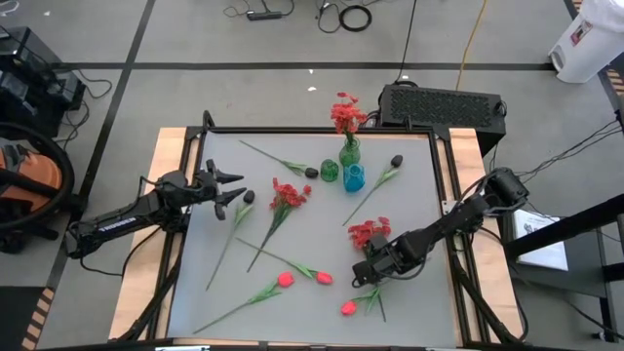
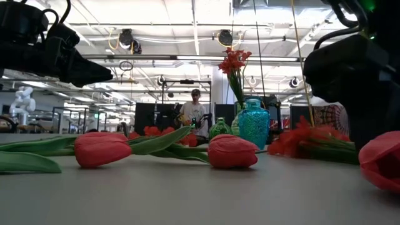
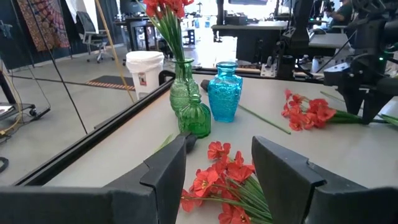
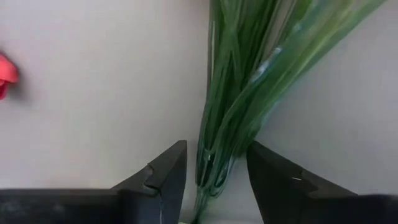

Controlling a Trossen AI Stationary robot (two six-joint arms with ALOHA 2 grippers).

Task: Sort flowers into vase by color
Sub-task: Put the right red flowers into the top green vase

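The left end effector (image 1: 232, 189) hovers at the left side of the surface (image 1: 409, 185) with its fingers half apart and nothing between them. Just beside it lies a dark bud (image 1: 248, 197) on a thin stem, and a little further a red cluster (image 1: 289, 192) with its long stem running toward the near edge.

In the middle, two pinkish-red tulip buds (image 1: 303, 278) lie flat near the front, their stems pointing to the left. At the far side stand three vases close together: a tall green vase (image 1: 349, 152) that already carries red blossoms (image 1: 346, 114), a small green vase (image 1: 329, 171) and a blue vase (image 1: 353, 177), both without flowers.

To the right, the right end effector (image 1: 375, 271) is low over the bundled green stems (image 4: 239, 87) of another red cluster (image 1: 368, 232). Its fingers stand half apart on both sides of the bundle, and I cannot tell if they already press it.

These flowers look very light, and the thin stems probably bend and spring back easily. The blossoms seem soft and easy to crush, so the stem is the better place to hold, fairly near the head so that the free end does not swing much. A smooth plastic stem may slip or turn between the fingers.
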